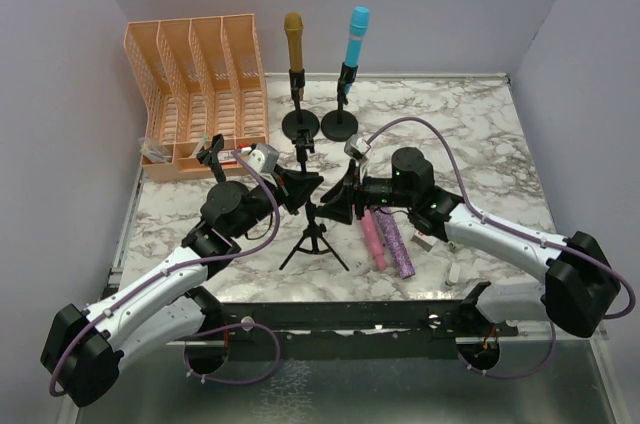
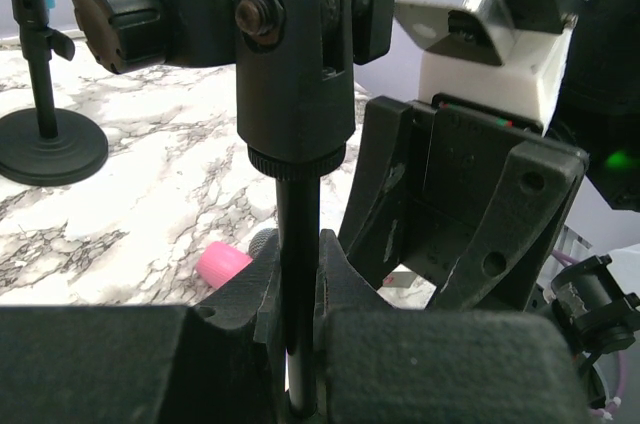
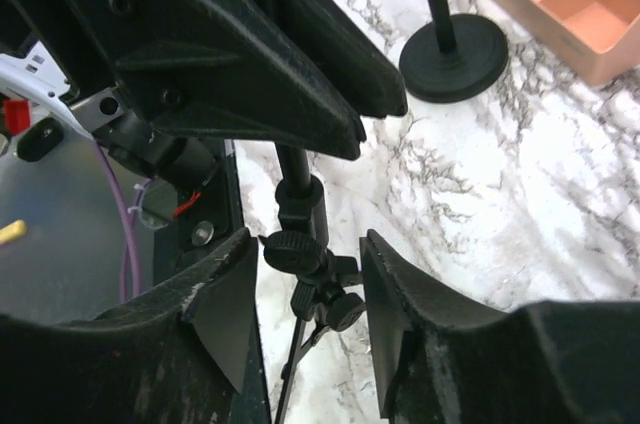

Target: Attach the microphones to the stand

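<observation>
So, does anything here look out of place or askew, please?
Nothing looks damaged; only the pink microphone and purple microphone lie flat on the table beside the tripod stand, not mounted.

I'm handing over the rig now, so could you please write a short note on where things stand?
Left gripper: jaws shut on the pole of the tripod stand.
Right gripper: jaws open either side of its joint.
Done: gold microphone and blue microphone upright on the round-base stands at the back.
Left: pink microphone and purple microphone lie on the table, unmounted.
</observation>
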Motion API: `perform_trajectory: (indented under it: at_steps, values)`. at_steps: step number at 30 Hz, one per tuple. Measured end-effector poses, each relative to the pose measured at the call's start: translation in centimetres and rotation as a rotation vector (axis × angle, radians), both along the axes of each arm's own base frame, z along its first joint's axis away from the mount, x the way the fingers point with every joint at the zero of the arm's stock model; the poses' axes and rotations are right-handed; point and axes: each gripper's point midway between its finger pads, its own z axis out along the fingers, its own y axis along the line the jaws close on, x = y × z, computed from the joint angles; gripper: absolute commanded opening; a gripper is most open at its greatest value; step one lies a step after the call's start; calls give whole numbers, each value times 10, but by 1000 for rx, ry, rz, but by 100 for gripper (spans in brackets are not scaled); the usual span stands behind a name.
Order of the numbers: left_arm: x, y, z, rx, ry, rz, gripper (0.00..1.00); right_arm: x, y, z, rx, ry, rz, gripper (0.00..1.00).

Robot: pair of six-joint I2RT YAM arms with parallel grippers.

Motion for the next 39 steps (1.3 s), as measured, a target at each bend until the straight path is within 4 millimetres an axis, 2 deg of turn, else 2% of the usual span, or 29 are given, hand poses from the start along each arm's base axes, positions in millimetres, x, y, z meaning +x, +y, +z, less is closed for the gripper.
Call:
perform_trajectory:
  at_steps: [4,12,17,29,30,31,32,33,34,35,36,39]
  values:
    - [0,0,0,-1,1,0,0,-3,1,-8,-18,20,20,49]
    - [0,0,0,0,0,1,0,0,2,-7,-5,74,-16,18]
    - [1,1,2,-1,-14,5,0,2,2,-6,21,195,-76,1]
    - [10,7,5,17,-53,62,0,12,2,-8,172,824,-366,1]
    - [11,8,6,16,-60,72,0,13,2,-7,187,858,-381,2]
    - [12,9,7,14,-65,80,0,15,2,-5,202,885,-393,10]
    - [14,10,9,12,-72,90,0,16,3,-4,214,908,-401,20]
    - [15,12,11,9,-80,101,0,17,3,-2,227,923,-409,35]
    - [16,13,13,6,-89,111,0,19,3,-1,234,929,-414,42]
    - [17,14,14,4,-92,118,0,19,3,-1,238,932,-418,53]
    - [17,15,14,7,-98,124,0,21,3,0,242,928,-426,59]
    - [16,18,13,15,-110,133,0,27,1,0,237,862,-443,66]
